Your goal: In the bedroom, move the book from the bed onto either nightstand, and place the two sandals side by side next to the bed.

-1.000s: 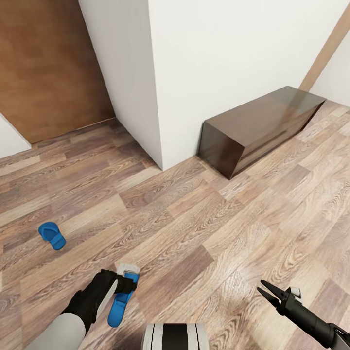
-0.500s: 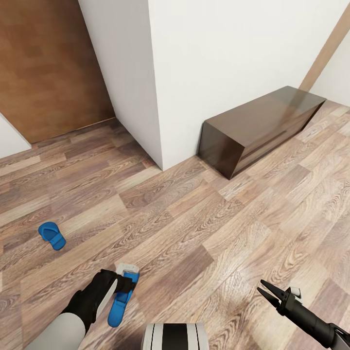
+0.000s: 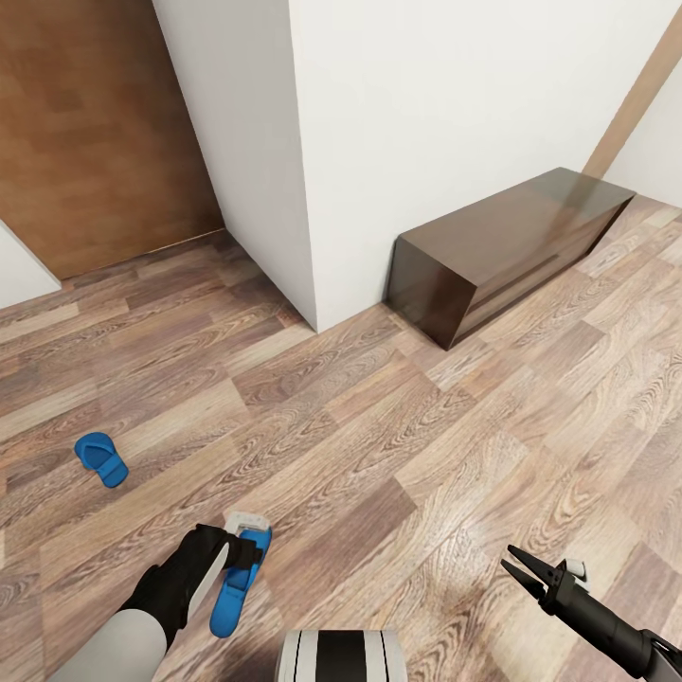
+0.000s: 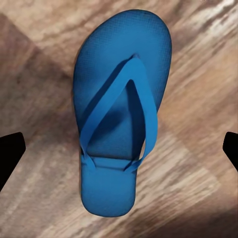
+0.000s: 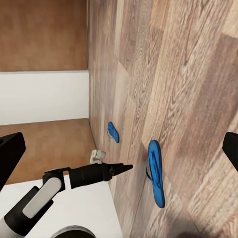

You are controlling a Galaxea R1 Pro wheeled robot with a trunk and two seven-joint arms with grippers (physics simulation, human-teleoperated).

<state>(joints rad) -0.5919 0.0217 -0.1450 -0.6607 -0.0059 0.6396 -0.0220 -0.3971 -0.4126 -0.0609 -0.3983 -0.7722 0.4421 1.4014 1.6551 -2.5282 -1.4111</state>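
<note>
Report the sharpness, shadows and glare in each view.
Head view: crisp and evenly lit, a soft sheen on the bench top, and faint shadows beneath the left hand. Left wrist view: the sandal is slightly soft, with blurred floor grain and a dark shadow toward one corner. Right wrist view: soft, with no glare, and the floor planks recede steeply.

Blue sandals (image 4: 121,114): two, lying flat and sole-down on the wood-plank floor (image 4: 198,163), strap side up, thong straps meeting in a V. Left end effector (image 4: 119,148): two dark fingertips (image 4: 10,153) at opposite edges of the frame, spread wide, one sandal between them and apparently untouched by either.
</note>
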